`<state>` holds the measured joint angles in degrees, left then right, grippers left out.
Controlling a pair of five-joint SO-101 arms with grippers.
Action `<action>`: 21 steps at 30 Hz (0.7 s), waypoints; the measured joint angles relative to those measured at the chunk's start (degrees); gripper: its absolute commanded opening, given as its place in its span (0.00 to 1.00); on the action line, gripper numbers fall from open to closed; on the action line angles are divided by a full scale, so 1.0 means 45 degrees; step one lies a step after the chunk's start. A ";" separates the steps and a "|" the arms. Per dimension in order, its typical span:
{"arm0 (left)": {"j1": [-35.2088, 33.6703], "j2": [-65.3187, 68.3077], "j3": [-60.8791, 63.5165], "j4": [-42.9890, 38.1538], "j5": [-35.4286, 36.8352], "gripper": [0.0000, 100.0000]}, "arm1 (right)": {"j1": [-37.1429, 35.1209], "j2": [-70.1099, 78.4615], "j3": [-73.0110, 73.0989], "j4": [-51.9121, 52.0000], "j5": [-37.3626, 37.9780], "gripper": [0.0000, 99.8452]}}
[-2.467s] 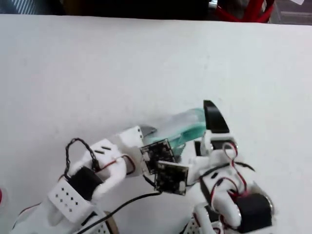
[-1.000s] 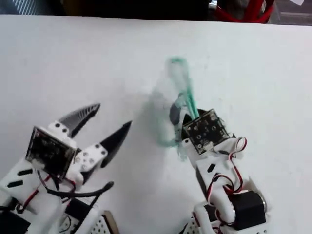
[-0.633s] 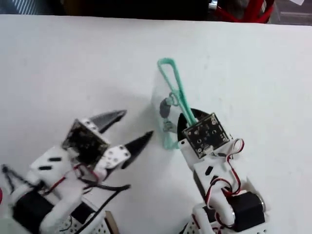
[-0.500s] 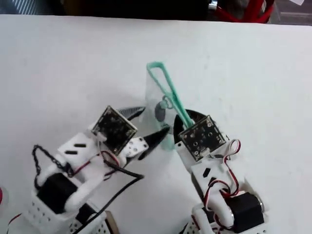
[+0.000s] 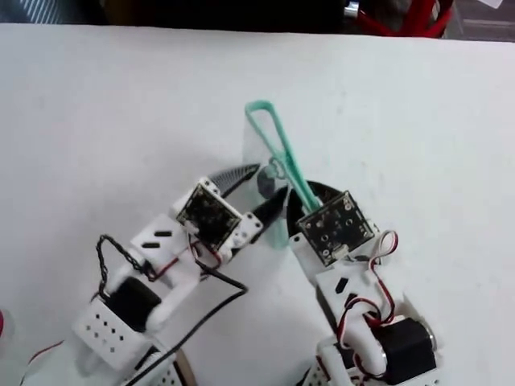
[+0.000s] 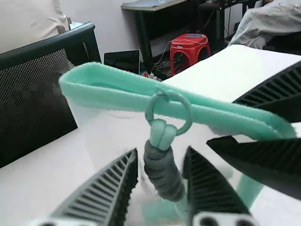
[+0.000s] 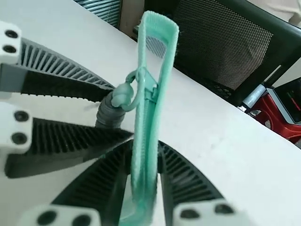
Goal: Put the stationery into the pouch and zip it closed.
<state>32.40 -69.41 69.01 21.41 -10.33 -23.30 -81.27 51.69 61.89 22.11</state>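
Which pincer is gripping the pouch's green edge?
The right pincer, shut on the pouch at its green band; the left pincer, open, only straddles the grey pull.

Pouch (image 5: 258,106), clear with a green zip band, stands on edge above the white table (image 5: 121,104), its near end in the right gripper (image 5: 309,198). Left gripper (image 5: 259,187) spread, one finger either side of the grey zip pull (image 5: 265,182).

Clear pouch (image 5: 273,138) upright, green zip edge uppermost; grey pull (image 6: 162,165) dangling.
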 measured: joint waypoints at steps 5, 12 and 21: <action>-0.0059 0.0000 0.0117 -0.0293 0.0000 0.02 | -0.0117 0.0000 0.0000 0.0000 0.0000 0.02; -0.0059 0.0000 -0.0801 0.0821 0.0000 0.02 | -0.0117 0.0000 0.0039 0.0000 0.0000 0.02; -0.0176 0.0098 -0.5001 0.4298 -0.1661 0.02 | -0.0137 -0.0020 0.0645 -0.0098 -0.0078 0.02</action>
<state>31.60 -68.97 46.51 40.75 -17.80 -23.91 -81.36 54.59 61.45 21.76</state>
